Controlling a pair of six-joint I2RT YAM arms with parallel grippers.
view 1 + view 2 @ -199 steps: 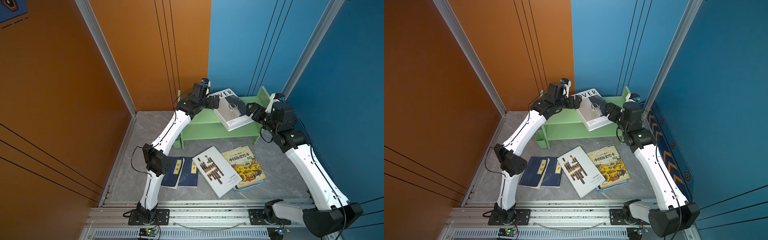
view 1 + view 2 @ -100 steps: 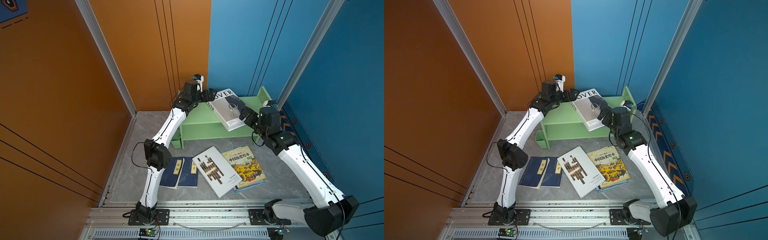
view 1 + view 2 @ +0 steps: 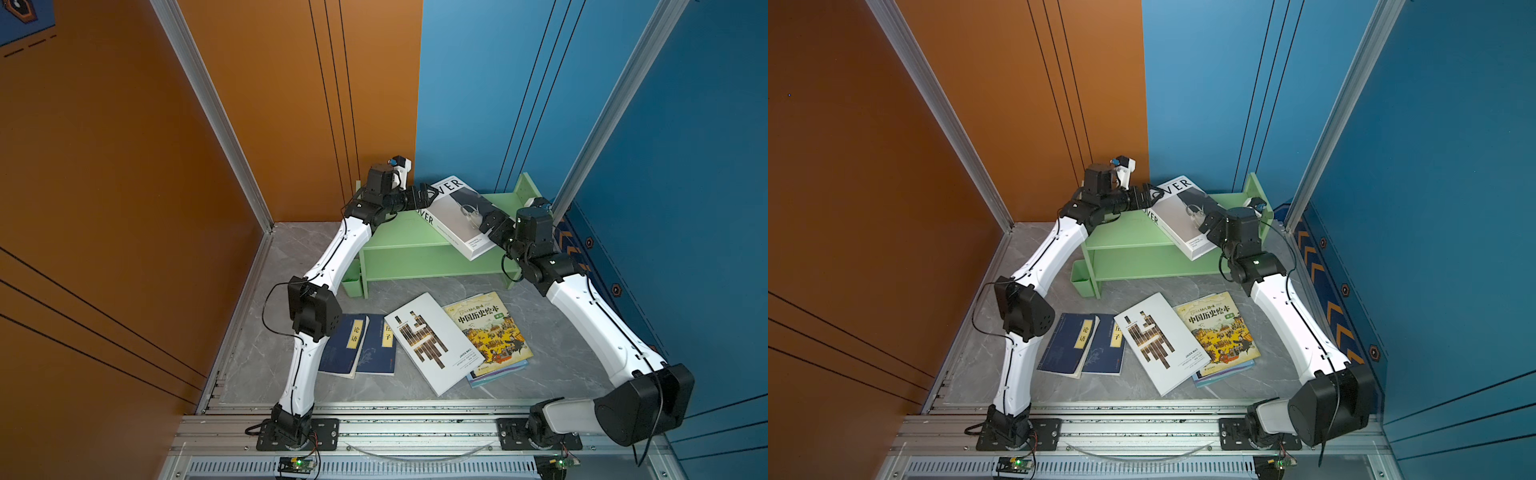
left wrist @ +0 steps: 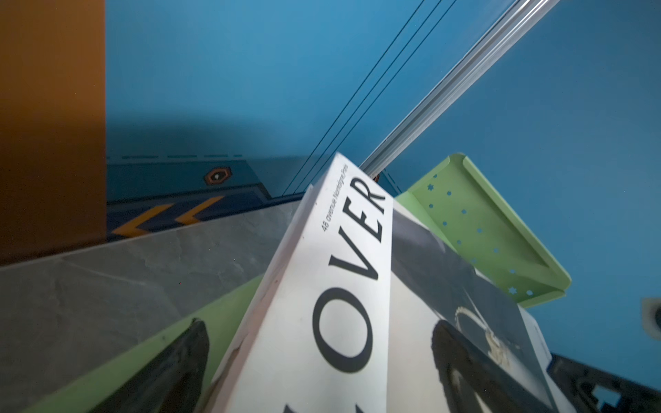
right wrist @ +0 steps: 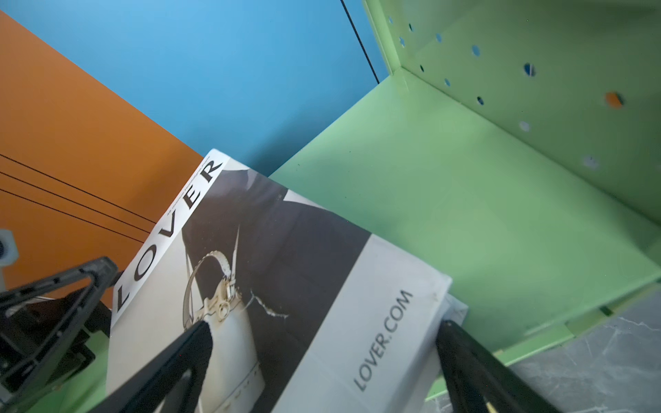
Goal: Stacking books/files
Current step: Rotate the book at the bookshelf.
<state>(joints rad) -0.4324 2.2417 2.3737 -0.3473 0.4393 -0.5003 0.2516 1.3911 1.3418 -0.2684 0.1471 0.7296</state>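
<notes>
Both claws released, jaws wide. Between jaws of left gripper (image 3: pixel 429 195) and right gripper (image 3: pixel 487 219): thick white "LOVER" book (image 3: pixel 455 214), askew on pale-green metal shelf (image 3: pixel 397 239). Clench both together, squarely, before you lift.

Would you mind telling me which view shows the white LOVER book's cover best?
The right wrist view: the white LOVER book shows large, full title and cover photo visible. Both top views show it small, askew on the green shelf. The left wrist view catches its title edge and only part of the cover photo.
</notes>
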